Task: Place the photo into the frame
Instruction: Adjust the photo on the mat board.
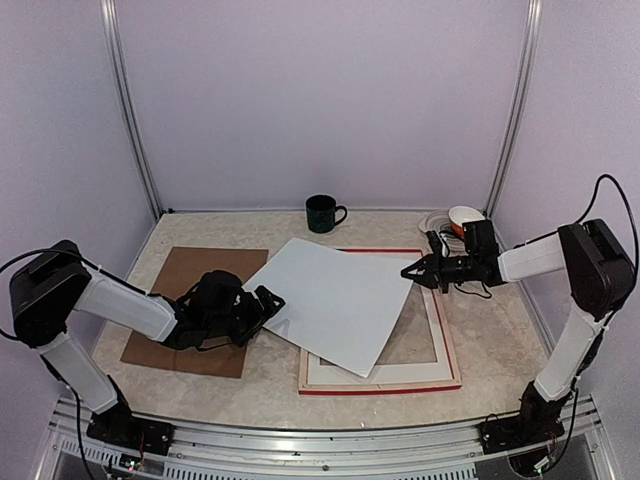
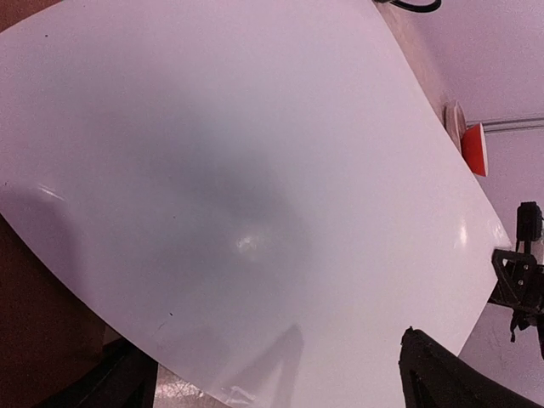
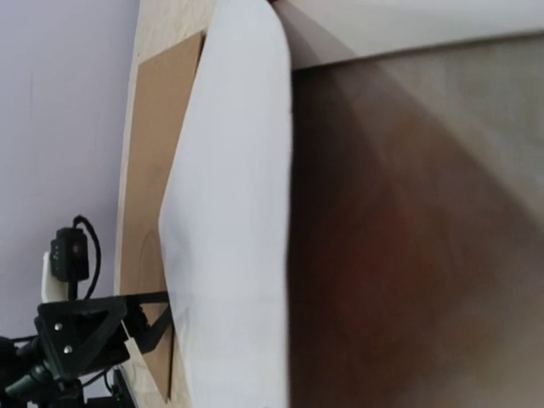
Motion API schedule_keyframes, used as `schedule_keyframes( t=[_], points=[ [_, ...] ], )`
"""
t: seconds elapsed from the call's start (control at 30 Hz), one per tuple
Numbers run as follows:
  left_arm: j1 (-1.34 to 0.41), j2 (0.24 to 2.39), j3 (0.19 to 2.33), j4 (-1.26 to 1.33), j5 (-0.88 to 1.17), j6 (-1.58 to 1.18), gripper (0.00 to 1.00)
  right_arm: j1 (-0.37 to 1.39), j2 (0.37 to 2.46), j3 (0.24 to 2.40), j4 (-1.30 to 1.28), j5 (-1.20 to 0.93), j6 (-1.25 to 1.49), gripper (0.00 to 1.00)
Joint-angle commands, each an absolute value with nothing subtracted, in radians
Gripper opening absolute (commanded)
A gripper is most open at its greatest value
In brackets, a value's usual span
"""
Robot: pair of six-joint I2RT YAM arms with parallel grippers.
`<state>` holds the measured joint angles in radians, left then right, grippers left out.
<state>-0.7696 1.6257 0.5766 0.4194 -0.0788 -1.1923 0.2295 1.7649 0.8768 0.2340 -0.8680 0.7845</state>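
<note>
The photo (image 1: 335,300) shows its plain white back and lies slanted over the left part of the frame (image 1: 440,375). The frame lies face down, pale wood back up, red at its edges. My right gripper (image 1: 409,272) is shut on the photo's right corner and holds that side up. In the right wrist view the photo (image 3: 234,212) runs nearly edge-on, with a dark blur beside it. My left gripper (image 1: 268,300) is at the photo's left corner, jaws wide apart. In the left wrist view the photo (image 2: 255,170) fills the picture, with its edge between my fingers (image 2: 442,374).
A brown backing board (image 1: 185,275) lies on the table under my left arm. A dark green mug (image 1: 322,213) stands at the back centre. A stack of bowls (image 1: 455,218) sits at the back right, behind my right gripper.
</note>
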Motion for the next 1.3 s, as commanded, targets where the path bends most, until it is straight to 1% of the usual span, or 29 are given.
schedule_keyframes(
  t=[0.0,0.27,0.63,0.8,1.07,1.27],
  points=[
    [-0.762,1.605,0.556,0.428,-0.074,-1.165,0.98,0.251,1.671,0.789,0.367,-0.802,0.877,0.0],
    [-0.762,1.617,0.558,0.478,-0.056,-1.156,0.97,0.273,1.519,0.637,0.441,-0.681,0.948,0.0],
    [-0.765,1.655,0.608,0.494,-0.039,-1.139,0.96,0.316,1.328,0.472,0.447,-0.542,0.966,0.0],
    [-0.771,1.678,0.649,0.485,-0.029,-1.12,0.96,0.352,1.27,0.42,0.456,-0.481,0.99,0.0],
    [-0.775,1.712,0.708,0.479,-0.015,-1.101,0.97,0.453,1.181,0.379,0.428,-0.323,1.013,0.0],
    [-0.775,1.72,0.728,0.464,-0.014,-1.088,0.99,0.467,1.115,0.332,0.425,-0.261,1.043,0.0]
  ],
)
